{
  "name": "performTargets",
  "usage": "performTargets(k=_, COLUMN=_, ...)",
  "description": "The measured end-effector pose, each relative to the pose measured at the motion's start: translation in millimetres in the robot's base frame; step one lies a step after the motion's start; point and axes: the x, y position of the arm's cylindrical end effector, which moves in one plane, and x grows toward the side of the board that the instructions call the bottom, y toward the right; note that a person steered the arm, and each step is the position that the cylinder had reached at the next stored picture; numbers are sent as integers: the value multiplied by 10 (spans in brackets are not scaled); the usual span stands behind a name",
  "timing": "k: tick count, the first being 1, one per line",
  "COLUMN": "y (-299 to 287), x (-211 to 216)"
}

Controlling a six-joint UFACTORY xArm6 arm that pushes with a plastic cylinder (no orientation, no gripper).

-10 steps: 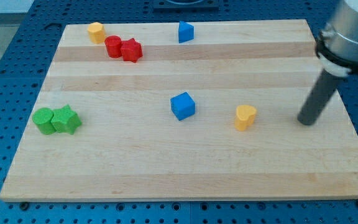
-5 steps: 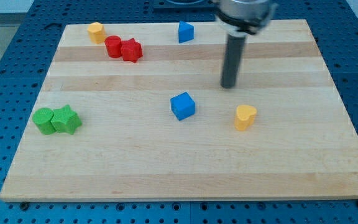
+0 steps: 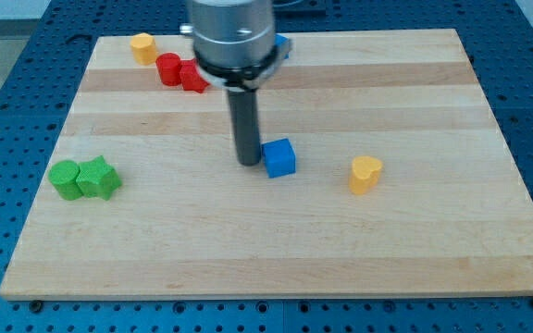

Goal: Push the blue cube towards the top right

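Observation:
The blue cube sits near the middle of the wooden board. My tip stands on the board right at the cube's left side, touching it or nearly so. The arm's grey body hangs above, toward the view's top, and hides part of the blocks behind it.
A yellow block lies right of the cube. Two green blocks sit at the left. A red cylinder and a partly hidden red block lie at the top left, beside a yellow block. A second blue block peeks out at the top.
My tip swept from the right side of the board across the top of the cube to its left side. The blue cube has shifted slightly to the right.

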Motion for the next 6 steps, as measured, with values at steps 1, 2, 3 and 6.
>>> performTargets(k=1, y=3, x=76)
performTargets(k=2, y=-230, x=242)
performTargets(k=3, y=-66, x=311)
performTargets(k=6, y=665, x=-220)
